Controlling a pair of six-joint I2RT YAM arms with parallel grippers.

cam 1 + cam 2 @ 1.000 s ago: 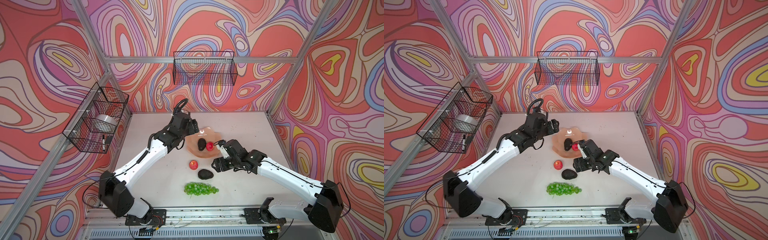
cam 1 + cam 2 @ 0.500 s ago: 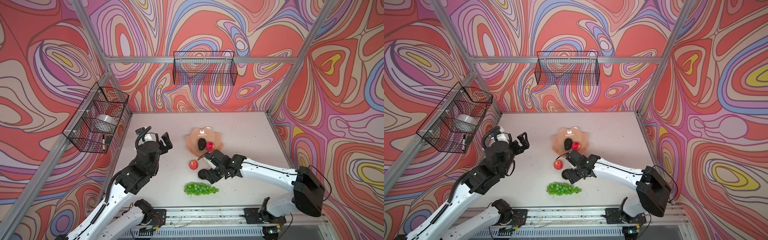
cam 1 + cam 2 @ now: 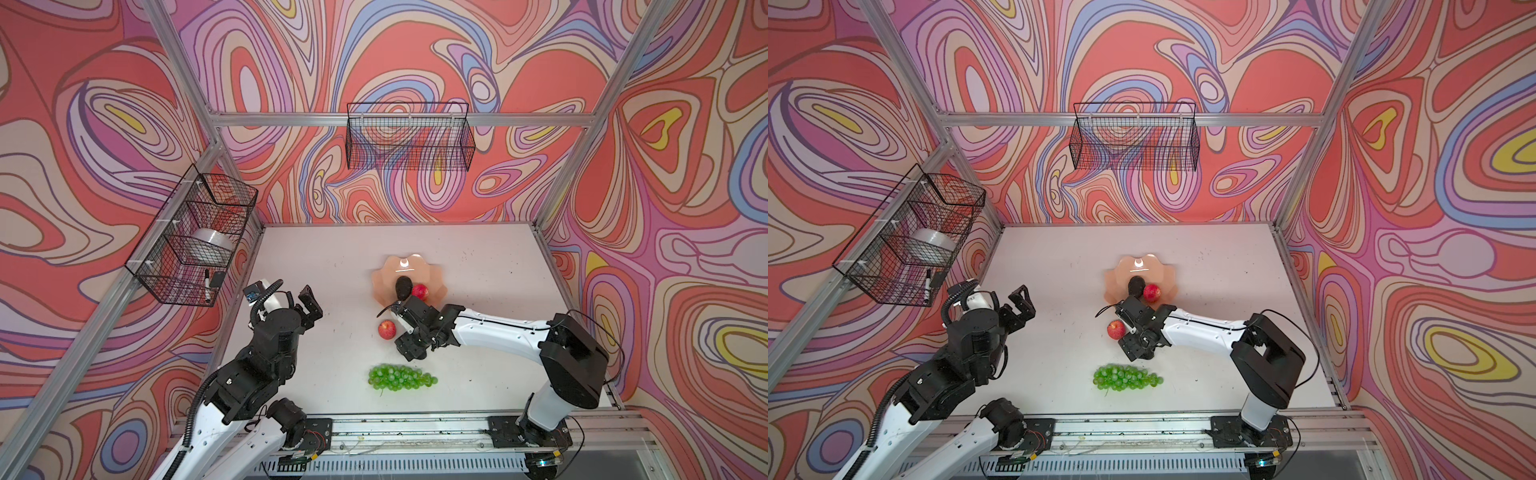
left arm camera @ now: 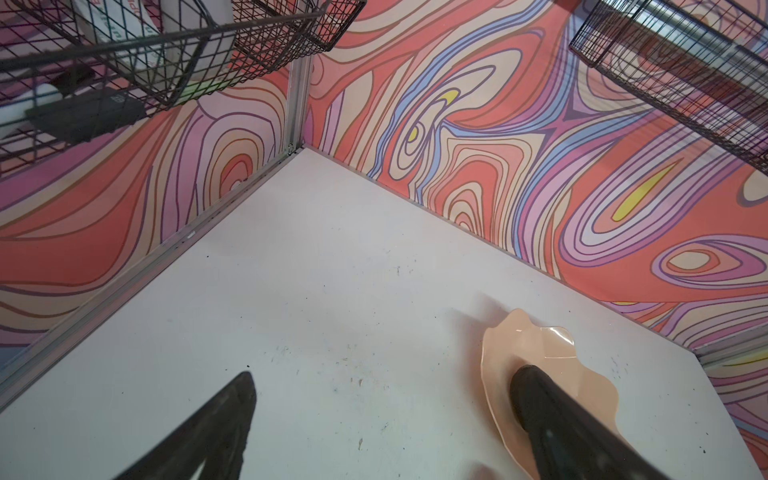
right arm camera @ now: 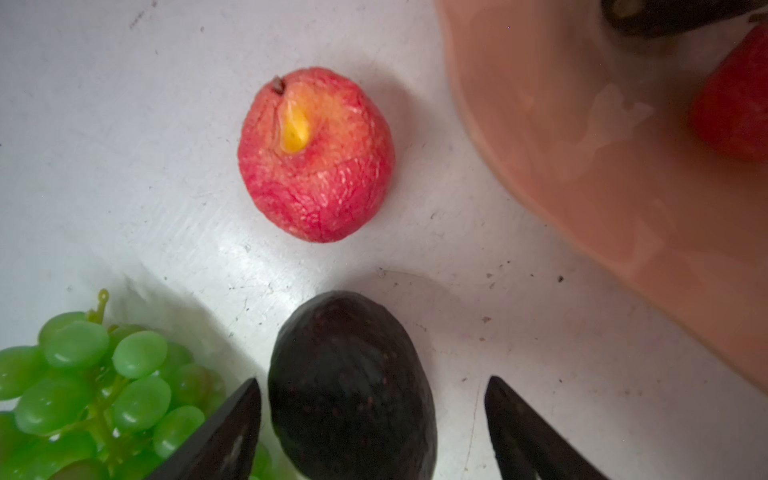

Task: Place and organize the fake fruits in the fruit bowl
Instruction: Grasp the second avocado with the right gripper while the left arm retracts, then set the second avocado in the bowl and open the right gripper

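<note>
The peach-pink fruit bowl (image 3: 432,276) (image 3: 1163,274) (image 5: 582,166) (image 4: 498,353) sits mid-table and holds a dark avocado (image 3: 403,286) (image 3: 1136,284) beside a red apple (image 3: 420,291) (image 3: 1152,292) (image 5: 735,112). In front of the bowl, another apple (image 3: 387,329) (image 3: 1116,329) (image 5: 316,153) lies on the table. The green grapes (image 3: 401,377) (image 3: 1125,377) (image 5: 83,386) lie nearer the front. My right gripper (image 3: 411,347) (image 3: 1138,343) (image 5: 374,415) is low and open. Its fingers straddle a second avocado (image 5: 353,386), which is hidden in both top views. My left gripper (image 3: 311,307) (image 3: 1022,307) (image 4: 382,415) hangs open and empty, off to the left.
A black wire basket (image 3: 195,237) on the left wall holds a tape roll (image 3: 212,243) and a marker. Another wire basket (image 3: 409,137) hangs on the back wall. Patterned walls close three sides, and a metal rail (image 3: 415,428) runs along the front.
My left arm has pulled back from the bowl to the left front, and its gripper has opened wider. My right gripper has moved from beside the bowl down around the table avocado.
</note>
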